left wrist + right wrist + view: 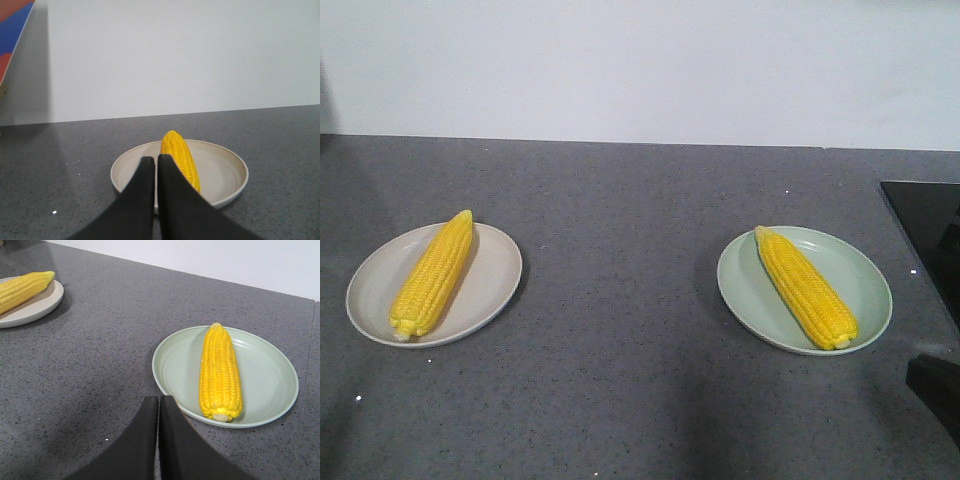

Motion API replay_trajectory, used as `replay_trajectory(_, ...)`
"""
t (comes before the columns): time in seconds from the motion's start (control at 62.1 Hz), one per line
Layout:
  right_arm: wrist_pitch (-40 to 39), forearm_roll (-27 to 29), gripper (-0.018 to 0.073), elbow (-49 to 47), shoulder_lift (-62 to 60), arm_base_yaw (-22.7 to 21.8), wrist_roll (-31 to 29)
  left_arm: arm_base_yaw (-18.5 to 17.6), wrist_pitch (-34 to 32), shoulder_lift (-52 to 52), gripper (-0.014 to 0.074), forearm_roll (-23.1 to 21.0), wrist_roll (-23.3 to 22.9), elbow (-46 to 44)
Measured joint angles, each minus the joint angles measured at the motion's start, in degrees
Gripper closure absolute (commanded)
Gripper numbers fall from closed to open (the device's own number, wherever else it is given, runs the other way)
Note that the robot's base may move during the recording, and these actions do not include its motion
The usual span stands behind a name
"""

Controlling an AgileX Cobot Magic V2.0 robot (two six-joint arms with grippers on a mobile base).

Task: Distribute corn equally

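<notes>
1. At the left of the front view we see a beige plate (485, 290) on the grey bench (620, 300), with one cob of corn (433, 274) lying in it, its pointed end toward the wall and its blunt end at the near rim.
2. In the left wrist view, our left fingers (156, 162) are pressed together with only a thin seam between them, clenched on nothing. They stand over the near rim of the beige plate, and the cob lies just beyond and slightly to the right of their tips; whether they touch it, we cannot tell.
3. The middle stretch of the bench between the two plates is bare grey surface, and the plates sit well apart.
4. At the right of the front view we see a pale green plate (865, 280) holding a second cob (807, 288), its pointed end toward the wall and its blunt end at the near right rim.
5. In the right wrist view, our right fingers (159, 402) are likewise closed tip to tip and hold nothing. They sit just outside the near left rim of the green plate, and the cob lies in the plate to their right, apart from them.
6. A dark panel (930, 235) lies at the far right edge of the bench.
</notes>
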Motion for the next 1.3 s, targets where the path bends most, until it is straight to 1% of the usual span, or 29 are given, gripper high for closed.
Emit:
replay_trajectory(0.048, 0.0, 0.0, 0.0564, 0.0, 0.0, 0.0, 0.0, 0.0, -0.1, 0.0, 0.0603, 2.9, -2.2, 0.0)
replay_trajectory(0.113, 0.0, 0.0, 0.0564, 0.0, 0.0, 0.0, 0.0, 0.0, -0.1, 0.0, 0.0603, 6.6, -6.6, 0.0)
replay_trajectory(0.161, 0.0, 0.0, 0.0564, 0.0, 0.0, 0.0, 0.0, 0.0, -0.1, 0.0, 0.0603, 8.9, -8.9, 0.0)
replay_trajectory(0.177, 0.0, 0.0, 0.0564, 0.0, 0.0, 0.0, 0.0, 0.0, -0.1, 0.0, 0.0603, 9.2, -10.2, 0.0)
replay_trajectory(0.29, 0.0, 0.0, 0.0564, 0.0, 0.0, 0.0, 0.0, 0.0, -0.1, 0.0, 0.0603, 10.8, -14.3, 0.0)
replay_trajectory(0.371, 0.0, 0.0, 0.0564, 0.0, 0.0, 0.0, 0.0, 0.0, -0.1, 0.0, 0.0603, 11.1, -15.5, 0.0)
replay_trajectory(1.128, 0.0, 0.0, 0.0564, 0.0, 0.0, 0.0, 0.0, 0.0, -0.1, 0.0, 0.0603, 11.3, -16.0, 0.0)
replay_trajectory(1.305, -0.8, -2.6, 0.0564, 0.7, -2.4, 0.0, 0.0, 0.0, -0.1, 0.0, 0.0603, 11.3, -16.1, 0.0)
